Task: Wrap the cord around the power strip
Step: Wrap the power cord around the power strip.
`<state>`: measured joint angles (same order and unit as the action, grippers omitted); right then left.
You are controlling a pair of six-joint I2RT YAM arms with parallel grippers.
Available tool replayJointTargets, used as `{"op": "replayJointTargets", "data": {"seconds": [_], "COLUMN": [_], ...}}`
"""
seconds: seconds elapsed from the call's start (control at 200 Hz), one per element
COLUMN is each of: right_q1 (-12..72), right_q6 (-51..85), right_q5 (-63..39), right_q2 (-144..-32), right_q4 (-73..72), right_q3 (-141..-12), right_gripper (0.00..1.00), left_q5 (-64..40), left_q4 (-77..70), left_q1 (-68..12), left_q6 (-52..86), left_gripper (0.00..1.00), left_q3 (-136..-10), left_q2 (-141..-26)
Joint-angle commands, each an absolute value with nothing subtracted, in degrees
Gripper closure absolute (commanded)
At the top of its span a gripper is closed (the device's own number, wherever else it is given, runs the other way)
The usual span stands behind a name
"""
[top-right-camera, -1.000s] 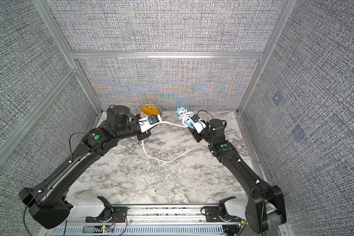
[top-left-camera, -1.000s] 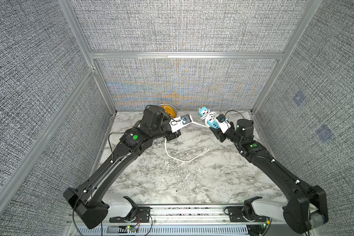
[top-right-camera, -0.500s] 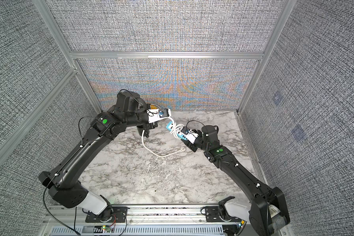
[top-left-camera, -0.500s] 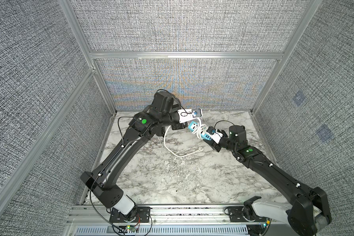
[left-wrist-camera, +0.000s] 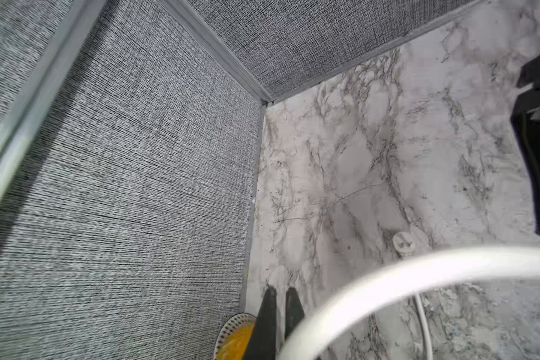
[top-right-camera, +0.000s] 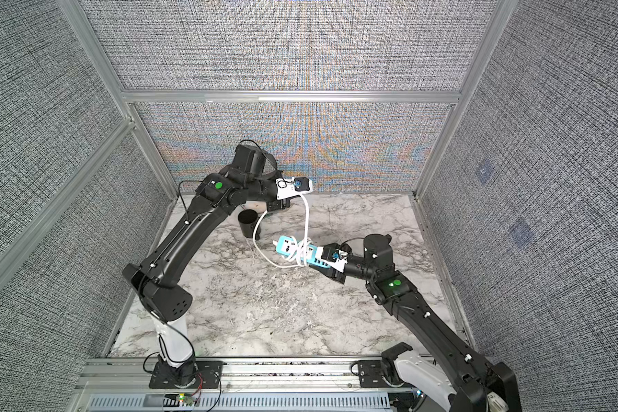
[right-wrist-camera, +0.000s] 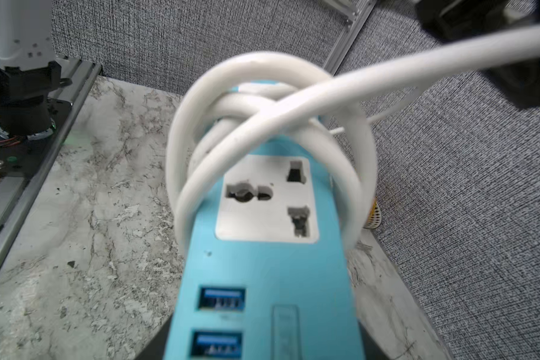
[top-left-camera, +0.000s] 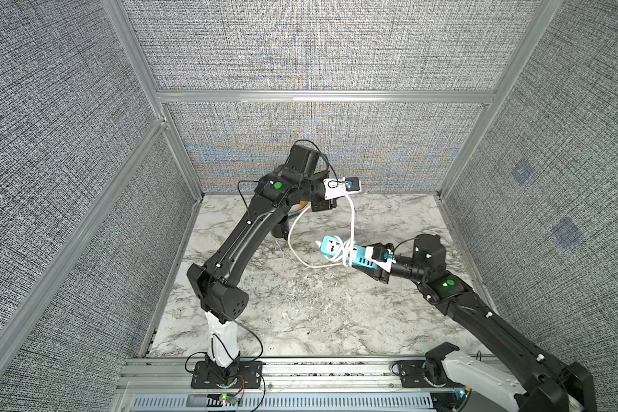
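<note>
r tool [top-left-camera: 374, 264] grips pwr strip [right-wrist-camera: 262, 274], cord [right-wrist-camera: 262, 61] looped round.

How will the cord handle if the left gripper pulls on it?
Probably floppy but somewhat springy: the cord hangs in slack arcs from the left gripper instead of holding a shape. Its loops sit loosely around the power strip, standing off the body, so they would likely slide or spring open unless kept taut.

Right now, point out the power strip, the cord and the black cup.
power strip [right-wrist-camera: 262, 274]: right wrist view, blue body below the socket face.
cord [top-left-camera: 353, 219]: in a top view, the stretch rising above the strip.
black cup [top-right-camera: 247, 228]: in a top view, its outer wall.
</note>
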<state>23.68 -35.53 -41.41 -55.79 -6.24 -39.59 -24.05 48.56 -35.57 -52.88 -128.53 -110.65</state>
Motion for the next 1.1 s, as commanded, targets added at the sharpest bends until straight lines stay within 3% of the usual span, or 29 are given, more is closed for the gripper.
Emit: {"op": "replayJointTargets", "data": {"seconds": [0.0,0.13,0.315,0.4,0.871,1.091], "right_q1": [23.9,23.8,23.1,22.8,19.2,18.3], "right_q6": [-32.6,-30.8,-30.2,-28.9,-20.2,-16.5], "right_q5": [-45.4,-43.0,-44.7,-45.3,-45.5,-39.2], "right_q2": [-53.9,-53.3,-54.3,-54.5,-52.8,-52.1], "right_q4": [-13.9,-16.5,-17.6,-19.9,-32.8,-38.4], "right_q3": [-38.9,-40.1,-42.3,-41.7,-37.1,-35.6], "right_gripper": [1.0,1.0,1.0,1.0,1.0,1.0], "left_q5": [-31.5,-35.0,-34.8,-35.0,-36.8,-41.1], "left_q4": [44.5,41.7,22.6,14.4,4.8,2.8], "left_q1": [-34.8,-34.8,-34.5,-33.7,-31.7,-31.8], "left_q6": [-46.7,-42.9,-33.2,-28.0,-19.9,-17.0], "left_gripper": [1.0,0.86,0.46,0.36,0.32,0.41], "left_q3": [-128.3,-121.5,-104.3,-99.0,-85.9,-78.8], "left_q2": [-112.6,-112.6,-106.6,-105.0,-104.5,-105.0]}}
